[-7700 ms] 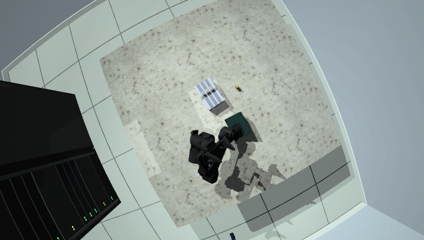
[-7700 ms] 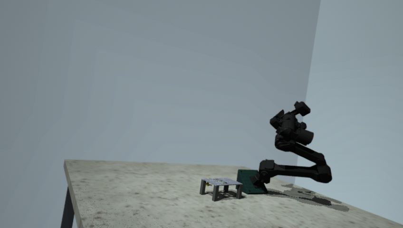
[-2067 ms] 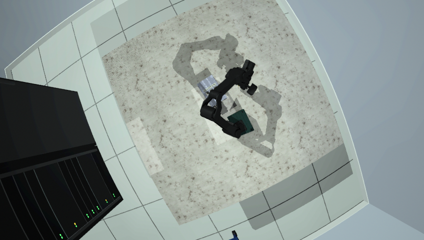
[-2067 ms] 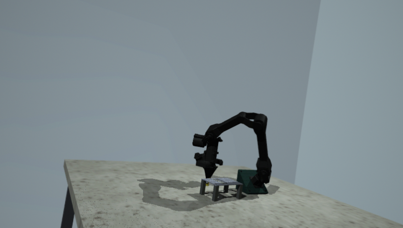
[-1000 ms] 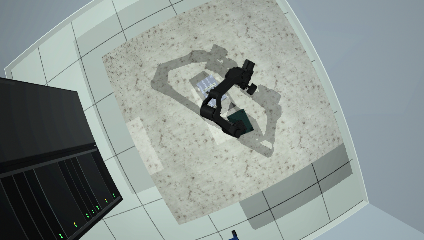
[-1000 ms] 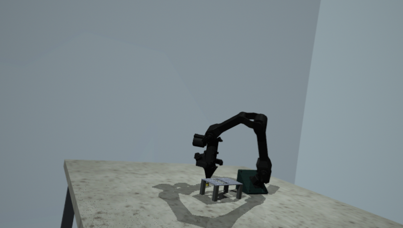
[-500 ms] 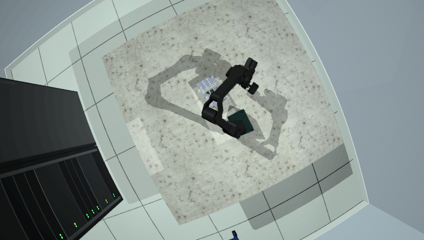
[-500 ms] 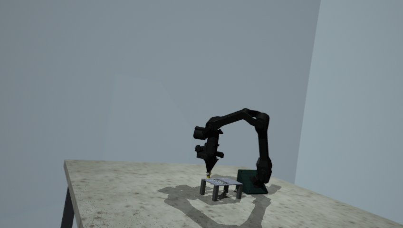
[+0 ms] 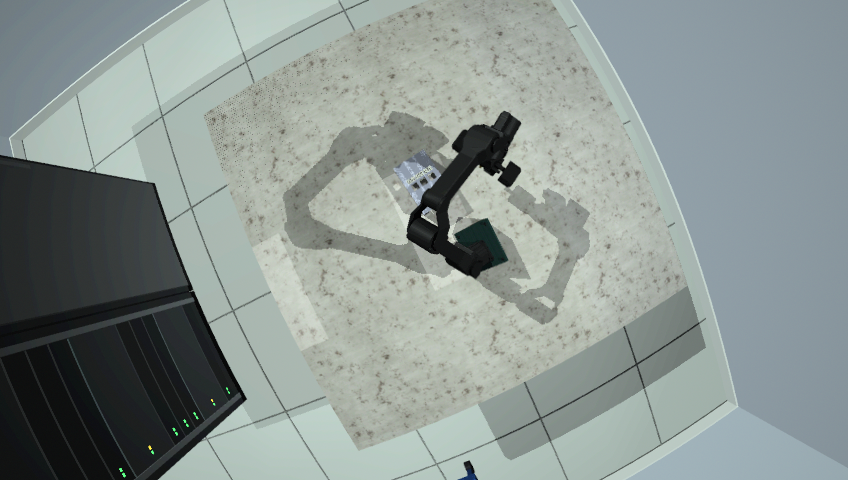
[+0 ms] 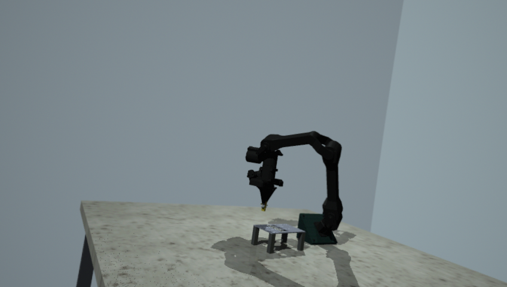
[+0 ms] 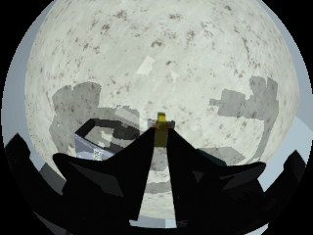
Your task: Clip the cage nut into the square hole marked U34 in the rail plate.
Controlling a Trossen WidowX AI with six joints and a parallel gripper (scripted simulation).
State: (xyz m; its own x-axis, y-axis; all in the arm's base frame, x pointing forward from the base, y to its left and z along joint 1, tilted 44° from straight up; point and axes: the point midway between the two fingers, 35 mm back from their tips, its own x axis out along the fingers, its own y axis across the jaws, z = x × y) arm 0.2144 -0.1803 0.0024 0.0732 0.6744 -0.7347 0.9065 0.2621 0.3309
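1. The tool [image 10: 263,203] [image 11: 160,132] is nearly closed, with the yellow cage nut [image 10: 263,207] [image 11: 160,129] clenched between its fingertips.
2. The nut is held above the worktop [image 9: 380,356] [image 10: 159,227] [image 11: 196,54], apart from the plate.
3. In the wrist view, the rail plate [image 9: 419,178] [image 10: 279,228] [image 11: 90,148] is seen toward eight o'clock from the nut.
4. In the exterior view, the green base [image 9: 497,252] [image 10: 306,222] is placed at three o'clock from the plate.

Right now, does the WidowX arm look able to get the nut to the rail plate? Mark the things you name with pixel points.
Probably yes: the gripper [image 10: 263,205] [image 11: 160,132] holds the cage nut [image 10: 263,208] [image 11: 160,134] above the level of the rail plate [image 9: 411,168] [image 10: 289,229] [image 11: 87,147], off to one side, and nothing visible stands between. Whether it can line up with U34, I can't tell.
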